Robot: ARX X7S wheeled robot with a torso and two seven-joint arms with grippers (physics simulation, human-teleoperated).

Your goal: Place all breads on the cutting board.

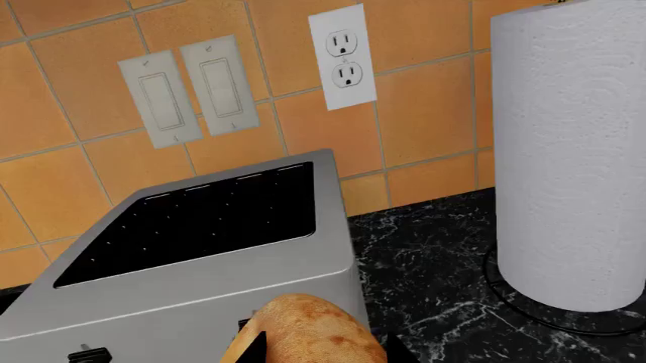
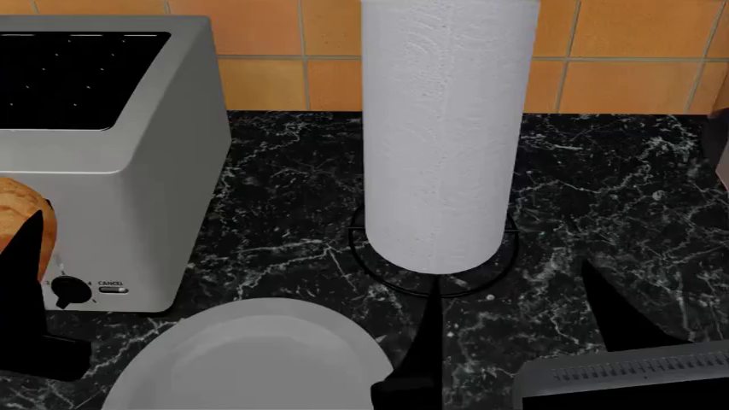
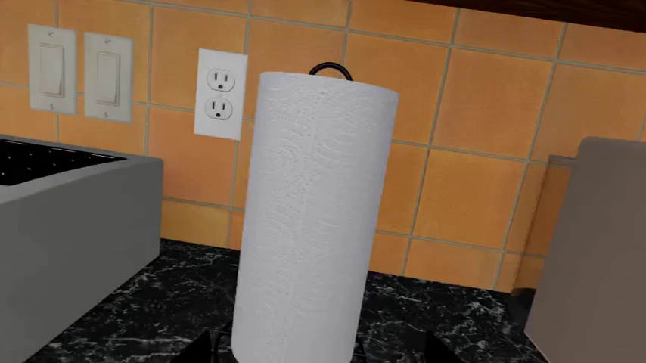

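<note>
At about 9 o'clock of the head view, at the very edge, the left tool (image 2: 29,256) is grasping a golden-brown bread (image 2: 17,218); its dark fingers (image 2: 26,243) stand around the piece, in front of the toaster (image 2: 125,145). The left wrist view shows the same bread (image 1: 308,333) lifted beside the toaster (image 1: 202,249), so I judge that the carry step is in hand. The cutting board is not visible in any view, and I cannot see a second bread.

At 6 o'clock lies a white plate (image 2: 245,359), and in the centre stands the paper towel roll (image 2: 446,128) on the black marble worktop (image 2: 615,196). At 5 o'clock is the right tool (image 2: 513,342); its fingers (image 2: 609,307) are spread apart and released, with nothing between them.

The next move, I think, calls for finding the board first, then carrying the bread there without hitting the toaster or the roll.
</note>
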